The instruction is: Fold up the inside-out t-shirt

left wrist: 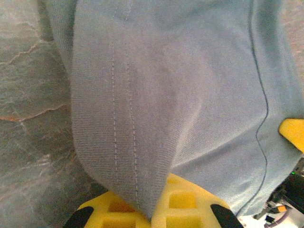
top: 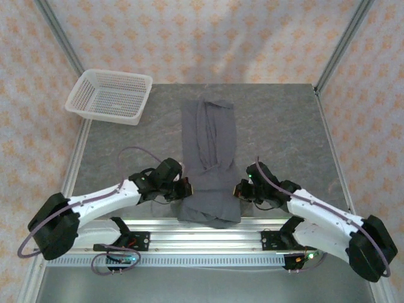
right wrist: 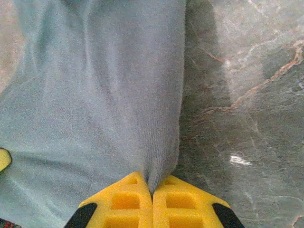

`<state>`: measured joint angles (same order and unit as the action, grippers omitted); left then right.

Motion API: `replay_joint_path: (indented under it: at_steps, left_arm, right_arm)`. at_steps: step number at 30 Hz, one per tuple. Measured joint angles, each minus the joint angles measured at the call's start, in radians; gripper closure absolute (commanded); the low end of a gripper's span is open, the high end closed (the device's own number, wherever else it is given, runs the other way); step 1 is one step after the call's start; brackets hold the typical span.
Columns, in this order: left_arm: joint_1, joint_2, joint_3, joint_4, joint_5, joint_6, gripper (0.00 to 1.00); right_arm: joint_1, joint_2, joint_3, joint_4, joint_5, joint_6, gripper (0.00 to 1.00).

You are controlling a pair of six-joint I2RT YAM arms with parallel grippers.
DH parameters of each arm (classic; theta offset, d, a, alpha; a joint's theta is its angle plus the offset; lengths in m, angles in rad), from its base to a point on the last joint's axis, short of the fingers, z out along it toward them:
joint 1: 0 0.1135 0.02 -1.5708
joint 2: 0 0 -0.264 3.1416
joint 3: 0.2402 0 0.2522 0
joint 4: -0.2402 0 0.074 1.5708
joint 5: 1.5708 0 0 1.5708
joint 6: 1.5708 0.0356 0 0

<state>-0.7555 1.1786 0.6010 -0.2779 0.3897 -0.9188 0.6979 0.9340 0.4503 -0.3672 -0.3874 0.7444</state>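
left hand (left wrist: 153, 211) and right hand (right wrist: 152, 191) clamped on t-shirt (top: 208, 151), narrow wrinkled grey strip

No readable text, labels, brands, numbers or signs on any surface

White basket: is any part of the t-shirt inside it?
No, the t-shirt lies on the table, apart from the white basket at the far left corner.

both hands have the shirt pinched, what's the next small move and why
Probably lift the near end a little and start carrying it toward the far end. The left hand and right hand are each shut on a side edge of the t-shirt, which already lies as a narrow lengthwise strip.
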Motion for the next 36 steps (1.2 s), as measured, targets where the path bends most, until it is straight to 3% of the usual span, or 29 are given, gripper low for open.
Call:
replay_joint_path:
  at_steps: [3,10,18,28,31,34,36]
  left_arm:
    - [0.014,-0.016,0.076,-0.050,-0.031,0.004,1.00]
    - [0.149,0.075,0.267,-0.047,-0.069,0.031,1.00]
    - [0.356,0.487,0.638,0.054,-0.080,0.107,1.00]
    - [0.430,0.842,0.979,0.067,-0.080,0.136,1.00]
    - [0.445,0.932,1.032,0.066,-0.081,0.135,0.88]
    - [0.459,1.001,1.070,0.058,-0.083,0.134,0.63]
    - [0.470,1.037,1.104,0.052,-0.082,0.143,0.52]
  right_arm:
    - [-0.011,0.002,0.091,-0.064,0.040,-0.015,1.00]
    - [-0.144,0.199,0.408,-0.066,0.122,-0.117,1.00]
    - [-0.290,0.642,0.853,-0.037,0.124,-0.245,1.00]
    - [-0.359,1.057,1.223,-0.048,0.074,-0.312,1.00]
    - [-0.369,1.163,1.335,-0.082,0.073,-0.331,0.96]
    - [-0.376,1.238,1.414,-0.105,0.062,-0.346,0.69]
    - [-0.384,1.280,1.476,-0.126,0.046,-0.354,0.62]
